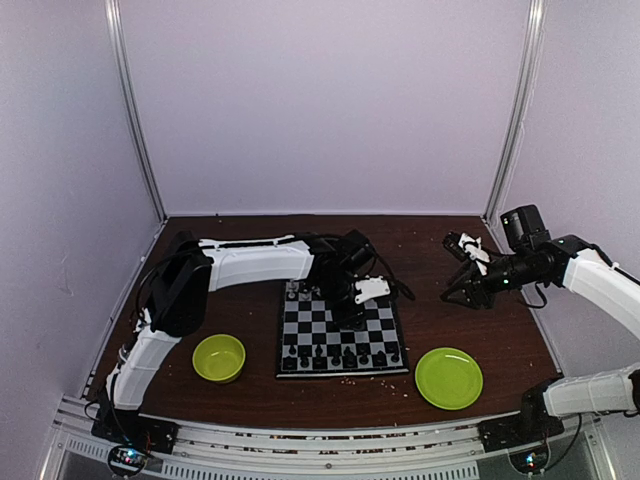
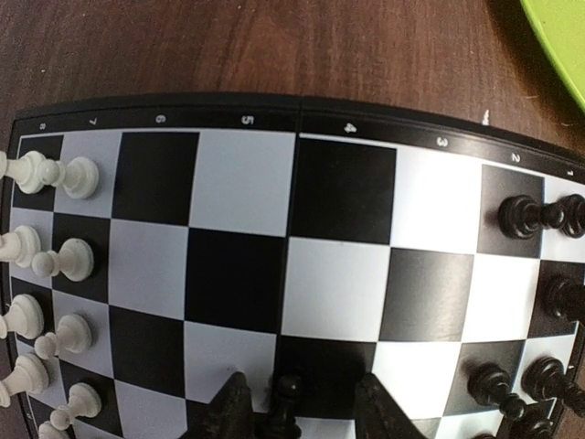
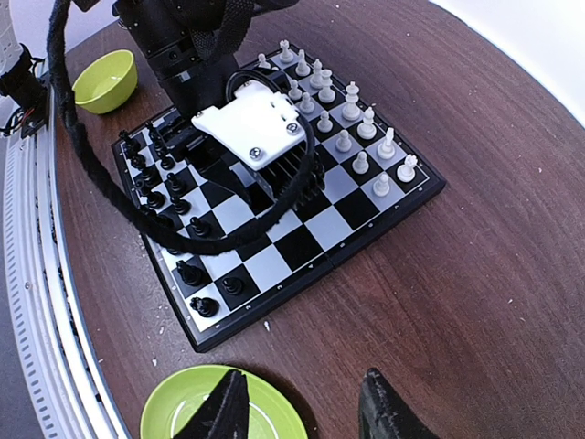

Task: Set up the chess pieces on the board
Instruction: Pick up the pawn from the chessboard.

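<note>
The board (image 1: 338,322) lies mid-table. White chess pieces (image 2: 73,178) fill its far rows and black ones (image 2: 530,215) its near rows. My left gripper (image 2: 302,380) hangs low over the middle of the board (image 2: 238,183) with its jaws apart. A black pawn (image 2: 288,393) stands between them, close to the left finger, with a gap to the right finger. My right gripper (image 3: 302,380) is open and holds nothing. It hovers above the table to the right of the board (image 3: 302,247), over the edge of the green plate (image 3: 183,412).
A green bowl (image 1: 219,358) sits left of the board and the green plate (image 1: 449,378) right of it, both near the front edge. The left arm's cable (image 3: 110,201) loops over the black pieces (image 3: 174,201). Walls close in the back and sides.
</note>
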Robot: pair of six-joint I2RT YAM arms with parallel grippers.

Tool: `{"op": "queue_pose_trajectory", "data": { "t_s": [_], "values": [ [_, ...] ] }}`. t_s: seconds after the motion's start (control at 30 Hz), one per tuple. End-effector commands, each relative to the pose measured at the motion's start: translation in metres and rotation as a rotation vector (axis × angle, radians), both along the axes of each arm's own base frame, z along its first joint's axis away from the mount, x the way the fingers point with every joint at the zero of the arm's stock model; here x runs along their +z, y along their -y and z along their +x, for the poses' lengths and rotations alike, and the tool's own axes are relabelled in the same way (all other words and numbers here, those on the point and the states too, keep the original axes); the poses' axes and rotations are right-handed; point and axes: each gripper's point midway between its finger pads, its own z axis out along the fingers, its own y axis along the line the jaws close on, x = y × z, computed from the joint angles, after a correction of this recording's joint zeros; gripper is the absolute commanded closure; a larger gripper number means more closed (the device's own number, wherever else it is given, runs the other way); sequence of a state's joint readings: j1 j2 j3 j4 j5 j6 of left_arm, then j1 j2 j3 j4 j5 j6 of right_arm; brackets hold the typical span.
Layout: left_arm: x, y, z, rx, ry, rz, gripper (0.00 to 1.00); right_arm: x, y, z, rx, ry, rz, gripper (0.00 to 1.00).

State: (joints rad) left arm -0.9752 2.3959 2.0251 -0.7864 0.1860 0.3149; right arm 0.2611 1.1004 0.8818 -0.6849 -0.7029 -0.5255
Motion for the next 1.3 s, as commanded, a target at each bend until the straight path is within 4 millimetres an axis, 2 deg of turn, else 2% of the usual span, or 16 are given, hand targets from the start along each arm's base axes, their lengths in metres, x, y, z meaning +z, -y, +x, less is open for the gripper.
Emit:
{"op": "queue_pose_trajectory", "data": {
  "t_s": [0.0, 0.27, 0.7, 1.0, 1.27],
  "values": [
    [-0.011, -0.013, 0.001, 0.008, -0.008, 0.047, 0.61, 0.007, 0.002, 0.005, -0.008, 0.022, -0.008, 0.60],
    [-0.018, -0.023, -0.006, 0.024, -0.030, 0.074, 0.64, 0.008, 0.002, 0.005, -0.006, 0.023, -0.005, 0.60],
    [-0.017, -0.024, -0.010, 0.021, -0.047, 0.068, 0.66, 0.008, 0.002, 0.004, -0.006, 0.024, -0.005, 0.60],
    [-0.021, -0.030, -0.010, 0.033, -0.043, 0.090, 0.72, 0.008, 0.002, 0.004, -0.006, 0.022, -0.004, 0.60],
    [-0.022, -0.032, -0.011, 0.040, -0.048, 0.094, 0.83, 0.009, 0.002, 0.004, -0.005, 0.022, -0.002, 0.60]
  ]
}}
